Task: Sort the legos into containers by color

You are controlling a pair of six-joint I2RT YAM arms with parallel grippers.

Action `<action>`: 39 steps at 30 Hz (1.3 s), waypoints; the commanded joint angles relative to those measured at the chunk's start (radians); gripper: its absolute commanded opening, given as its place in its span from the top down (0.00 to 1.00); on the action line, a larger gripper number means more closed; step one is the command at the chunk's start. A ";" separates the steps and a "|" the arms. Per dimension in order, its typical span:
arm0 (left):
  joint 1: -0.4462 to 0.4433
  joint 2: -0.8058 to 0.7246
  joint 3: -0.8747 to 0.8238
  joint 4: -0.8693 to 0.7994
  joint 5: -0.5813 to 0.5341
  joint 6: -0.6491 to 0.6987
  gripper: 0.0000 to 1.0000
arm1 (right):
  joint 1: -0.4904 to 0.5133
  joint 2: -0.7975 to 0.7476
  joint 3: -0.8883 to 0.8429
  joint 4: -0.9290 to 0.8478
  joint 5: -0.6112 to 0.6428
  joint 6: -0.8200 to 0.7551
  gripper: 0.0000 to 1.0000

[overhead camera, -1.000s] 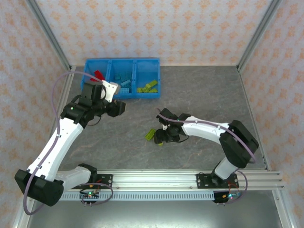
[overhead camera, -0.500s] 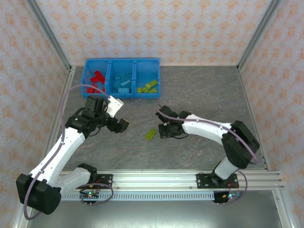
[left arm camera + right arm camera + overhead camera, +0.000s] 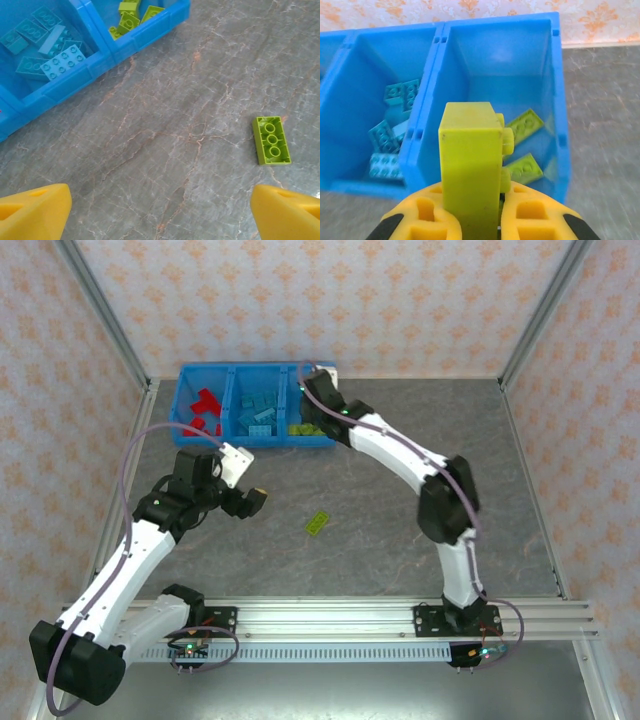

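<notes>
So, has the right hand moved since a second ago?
Yes. The right hand went from beside the loose green brick up to the right compartment of the blue bin, shut on a lime brick.

grey marbled table [image 3: 420,490], rusty veins running through it. tucked into the far left corner sit the blue containers [image 3: 258,443], three joined compartments in a row, long side along the far edge, flat on the surface. one lime green lego [image 3: 272,140] lies alone on the bare stone near the middle, three rings showing on its upper face, well apart from the containers' near wall. a metal rail [image 3: 330,615] runs along the near edge.
</notes>
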 commanded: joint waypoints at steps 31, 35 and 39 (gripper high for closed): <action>-0.249 0.108 0.135 -0.007 -0.178 -0.318 0.11 | -0.020 -0.498 -0.341 -0.111 -0.091 -0.065 0.60; -0.386 0.245 0.167 -0.007 -0.270 -0.512 0.19 | -0.020 -0.783 -0.652 -0.114 -0.018 -0.038 0.54; -0.541 0.431 0.187 -0.008 -0.371 -0.585 0.22 | -0.019 -1.017 -0.847 -0.196 0.081 0.041 0.47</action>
